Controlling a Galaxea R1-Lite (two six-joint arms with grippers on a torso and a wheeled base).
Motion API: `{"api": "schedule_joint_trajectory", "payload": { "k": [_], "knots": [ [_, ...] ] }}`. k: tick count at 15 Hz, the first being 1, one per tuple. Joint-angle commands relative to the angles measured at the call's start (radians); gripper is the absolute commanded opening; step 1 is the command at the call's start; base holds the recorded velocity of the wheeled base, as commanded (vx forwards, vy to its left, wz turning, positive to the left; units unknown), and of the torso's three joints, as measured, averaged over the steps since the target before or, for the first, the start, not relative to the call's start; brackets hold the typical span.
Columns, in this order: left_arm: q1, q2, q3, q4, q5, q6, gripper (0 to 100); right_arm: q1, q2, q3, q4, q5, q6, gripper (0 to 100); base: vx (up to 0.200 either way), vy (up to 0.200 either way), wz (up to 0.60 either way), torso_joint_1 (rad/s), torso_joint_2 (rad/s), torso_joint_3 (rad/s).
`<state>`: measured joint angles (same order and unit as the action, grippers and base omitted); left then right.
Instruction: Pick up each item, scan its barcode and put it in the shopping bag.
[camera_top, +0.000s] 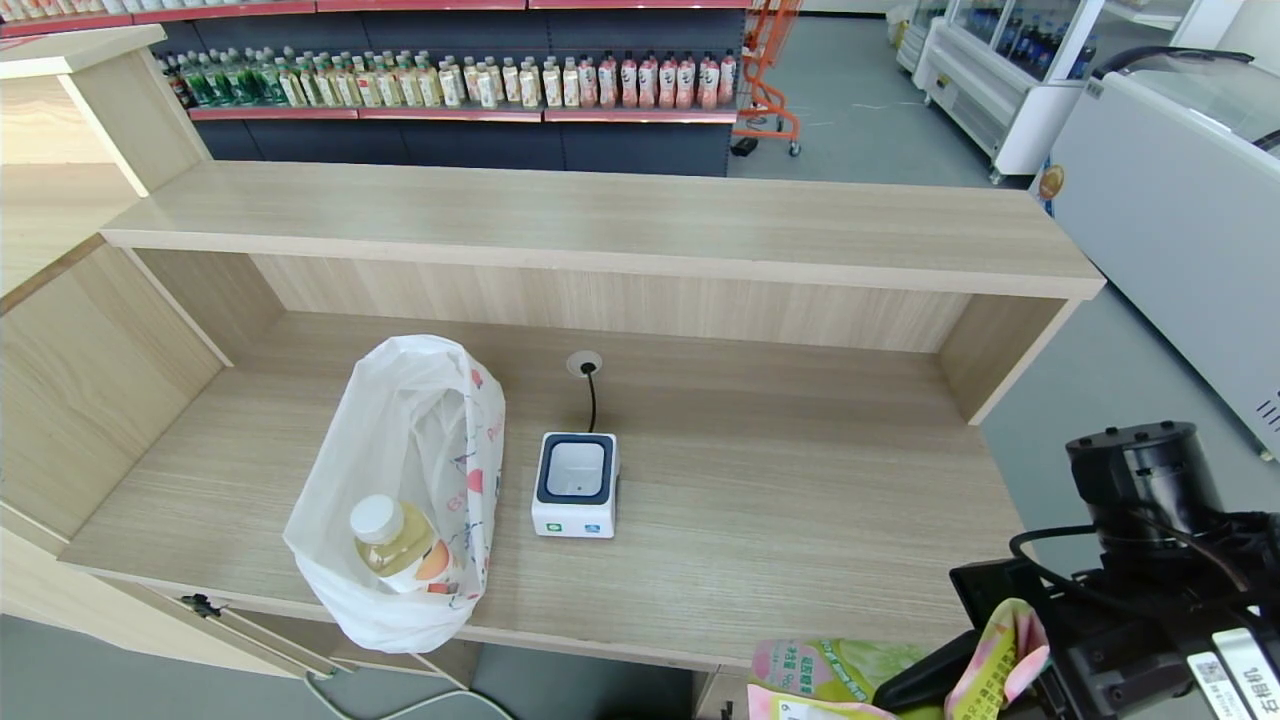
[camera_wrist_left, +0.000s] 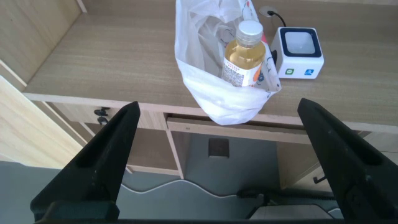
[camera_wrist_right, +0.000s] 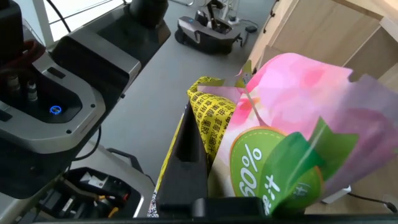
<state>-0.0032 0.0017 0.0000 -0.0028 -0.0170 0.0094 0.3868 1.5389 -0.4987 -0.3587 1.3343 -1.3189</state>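
Nearest, we see the right gripper (camera_top: 960, 672) pinching a pink-and-green snack pouch (camera_top: 830, 668) off the table's (camera_top: 800, 500) near edge, to the right. Left gripper (camera_wrist_left: 217, 106) is spread and holds nothing, before the front edge. On the table we see a white shopping bag (camera_top: 400, 420) with a bottle (camera_top: 395, 545) inside and a scanner (camera_top: 575, 485) just beside it, its cable (camera_top: 592, 400) running back. Beyond we note a drinks shelf (camera_top: 460, 85), an orange cart (camera_top: 770, 70) and freezers (camera_top: 1170, 190) on the right.

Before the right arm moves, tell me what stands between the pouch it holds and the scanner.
Nothing visible. The counter between the snack pouch and the barcode scanner is bare wood; the shopping bag stands on the scanner's far side. The pouch hangs off the counter's front edge, so that edge may need clearing first.
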Motion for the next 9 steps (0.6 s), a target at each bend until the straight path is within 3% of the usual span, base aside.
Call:
{"api": "schedule_joint_trajectory", "payload": {
  "k": [1, 9],
  "knots": [
    [0.0, 0.0, 0.0, 0.0, 0.0, 0.0, 100, 0.0, 0.004, 0.0, 0.0, 0.0, 0.0, 0, 0.0, 0.0, 0.0, 0.0, 0.0, 0.0],
    [0.0, 0.0, 0.0, 0.0, 0.0, 0.0, 100, -0.002, 0.004, 0.002, 0.0, 0.0, -0.002, 0, 0.0, 0.0, 0.0, 0.0, 0.0, 0.0]
  ]
}}
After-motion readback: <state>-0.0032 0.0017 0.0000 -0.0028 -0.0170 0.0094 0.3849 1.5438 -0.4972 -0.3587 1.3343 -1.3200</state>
